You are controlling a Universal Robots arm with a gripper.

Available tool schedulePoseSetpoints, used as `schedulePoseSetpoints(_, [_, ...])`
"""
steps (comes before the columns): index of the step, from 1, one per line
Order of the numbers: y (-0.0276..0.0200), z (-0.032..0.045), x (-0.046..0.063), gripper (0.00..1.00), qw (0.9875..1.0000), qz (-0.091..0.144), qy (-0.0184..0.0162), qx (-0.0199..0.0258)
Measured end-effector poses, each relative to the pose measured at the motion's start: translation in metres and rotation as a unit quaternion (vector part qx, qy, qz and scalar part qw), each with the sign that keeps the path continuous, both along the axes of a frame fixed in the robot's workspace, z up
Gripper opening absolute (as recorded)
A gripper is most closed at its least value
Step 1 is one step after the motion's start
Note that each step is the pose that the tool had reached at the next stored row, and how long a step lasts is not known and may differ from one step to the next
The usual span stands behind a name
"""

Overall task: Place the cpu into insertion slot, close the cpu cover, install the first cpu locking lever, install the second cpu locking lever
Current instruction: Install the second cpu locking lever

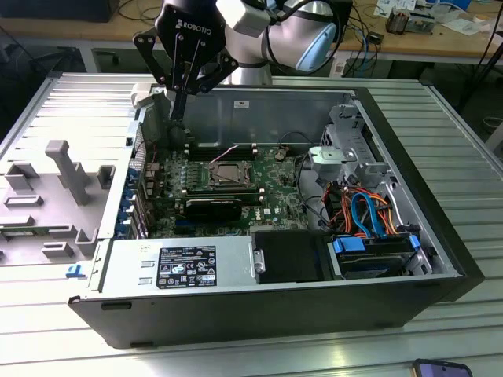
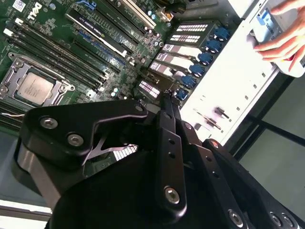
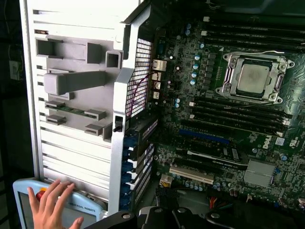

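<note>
— Where is the gripper (image 1: 182, 86) found, and in what state?
— In the exterior view it is seen raised above the far corner of the open case (image 1: 440, 236), on that view's left. Its fingers (image 2: 169, 143) are pressed together in the second wrist view, and nothing is held between them.

— And the cpu?
— The cpu (image 3: 254, 78) is seated in the slot (image 3: 228, 71) on the green board (image 3: 205, 129). The cover (image 3: 281, 64) is laid down around it as a silver frame, the chip's top being shown through the window. Whether the levers are latched cannot be told.

— Anything else noted?
— A hand (image 3: 50, 207) is rested on a pendant (image 3: 90, 210) beside the case. A grey fixture (image 1: 67, 169) is set on the table (image 1: 440, 126), on the exterior view's left.
</note>
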State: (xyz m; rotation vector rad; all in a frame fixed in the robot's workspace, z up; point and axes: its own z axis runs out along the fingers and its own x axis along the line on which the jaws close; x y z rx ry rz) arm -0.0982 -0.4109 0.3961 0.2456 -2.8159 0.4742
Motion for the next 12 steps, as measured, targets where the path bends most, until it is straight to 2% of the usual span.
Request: schedulePoseSetpoints(12, [0.0000, 0.0000, 0.0000, 0.11, 1.0000, 0.000, 0.0000, 0.0000])
